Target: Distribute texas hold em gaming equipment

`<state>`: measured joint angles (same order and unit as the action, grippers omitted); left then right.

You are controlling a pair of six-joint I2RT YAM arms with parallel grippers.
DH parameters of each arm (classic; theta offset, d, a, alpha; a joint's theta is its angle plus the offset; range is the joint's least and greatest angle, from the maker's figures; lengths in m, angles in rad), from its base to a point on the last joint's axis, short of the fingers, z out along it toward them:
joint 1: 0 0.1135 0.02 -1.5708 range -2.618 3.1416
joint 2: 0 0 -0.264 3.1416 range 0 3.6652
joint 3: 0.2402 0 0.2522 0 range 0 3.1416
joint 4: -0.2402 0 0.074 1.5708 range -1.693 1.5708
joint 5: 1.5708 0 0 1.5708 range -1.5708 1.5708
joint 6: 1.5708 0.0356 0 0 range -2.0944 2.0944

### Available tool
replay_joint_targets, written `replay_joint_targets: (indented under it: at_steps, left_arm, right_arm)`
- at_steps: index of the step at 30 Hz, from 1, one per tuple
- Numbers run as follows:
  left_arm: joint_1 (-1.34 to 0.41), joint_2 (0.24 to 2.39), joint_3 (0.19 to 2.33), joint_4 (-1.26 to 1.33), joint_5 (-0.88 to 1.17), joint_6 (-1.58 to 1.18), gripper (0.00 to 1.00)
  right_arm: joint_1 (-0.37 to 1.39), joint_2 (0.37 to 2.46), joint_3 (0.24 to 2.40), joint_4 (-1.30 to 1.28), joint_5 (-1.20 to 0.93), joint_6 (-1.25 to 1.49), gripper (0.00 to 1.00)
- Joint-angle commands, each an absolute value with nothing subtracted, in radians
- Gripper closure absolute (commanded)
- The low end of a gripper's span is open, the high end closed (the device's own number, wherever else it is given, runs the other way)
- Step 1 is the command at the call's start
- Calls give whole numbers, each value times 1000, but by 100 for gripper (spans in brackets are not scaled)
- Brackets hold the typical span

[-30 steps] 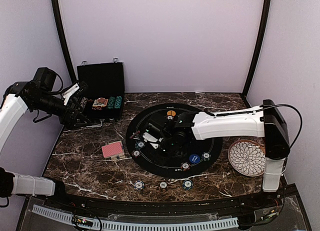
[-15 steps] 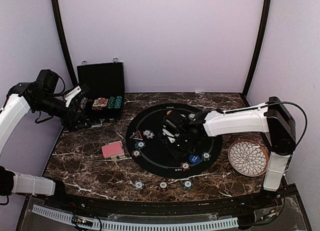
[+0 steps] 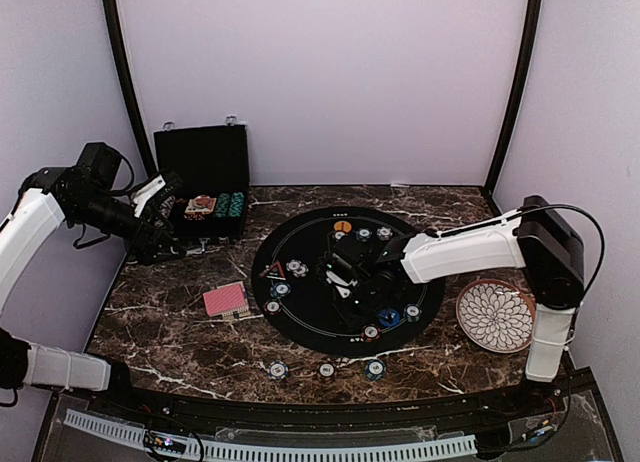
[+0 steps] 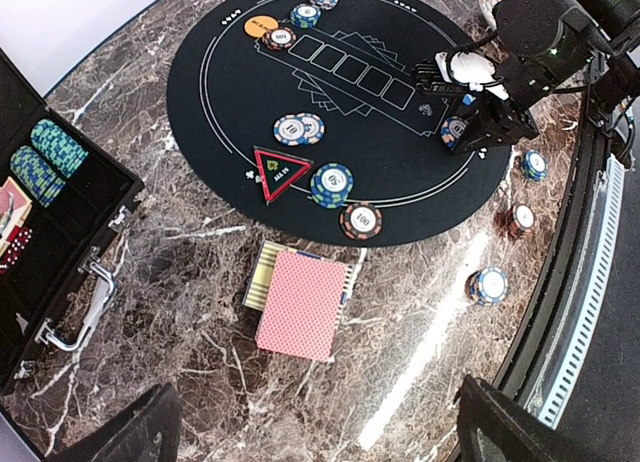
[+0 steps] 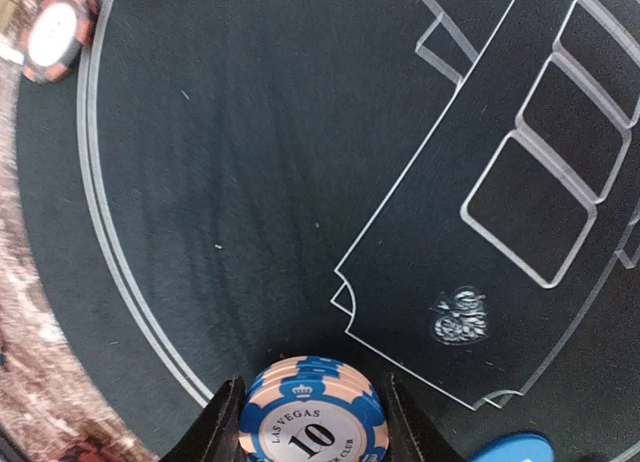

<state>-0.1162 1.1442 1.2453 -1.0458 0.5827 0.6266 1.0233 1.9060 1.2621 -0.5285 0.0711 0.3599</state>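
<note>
My right gripper [image 5: 310,404] is shut on a small stack of blue-and-pink "10" chips [image 5: 315,434], just above the round black mat [image 3: 310,320] near its middle; it also shows in the top view [image 3: 345,273]. A red-edged triangle marker [image 4: 278,169], a blue chip [image 4: 298,130], a teal stack [image 4: 331,185] and a red chip [image 4: 360,220] lie on the mat's left side. The red-backed cards [image 4: 302,304] lie on the marble left of the mat. An orange button [image 3: 342,226] and a blue button [image 3: 389,317] are on the mat. My left gripper [image 4: 320,432] is open and empty, high near the case.
An open black case [image 3: 205,182] with teal chips stands at the back left. A white petal-patterned plate [image 3: 493,314] sits right of the mat. Three chips [image 3: 326,370] lie in a row near the front edge. More chips lie at the mat's far rim [image 3: 364,234].
My right gripper has moved right, from beside the triangle marker to the middle of the mat. The left arm has shifted only slightly.
</note>
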Motion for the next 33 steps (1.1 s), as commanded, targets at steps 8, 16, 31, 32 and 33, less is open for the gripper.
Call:
replay_joint_targets:
  at_steps: [8, 16, 31, 32, 33]
  left_arm:
    - [-120, 1117, 1206, -1068, 585, 639, 1]
    - [-120, 1134, 1179, -1060, 593, 635, 1]
    - [-120, 1160, 1140, -1053, 568, 706, 1]
    - [-120, 1161, 1137, -1049, 568, 714, 1]
    - [-120, 1163, 1128, -1048, 568, 718, 1]
  right_arm:
    - [1048, 1939, 1188, -451, 56, 388, 98]
    - [1051, 1907, 1198, -498, 56, 375, 51]
    - [1053, 1763, 1418, -756, 116, 347, 31]
    - [1051, 1767, 1433, -756, 108, 346, 30]
    - [1049, 1775, 1446, -756, 99, 345, 30]
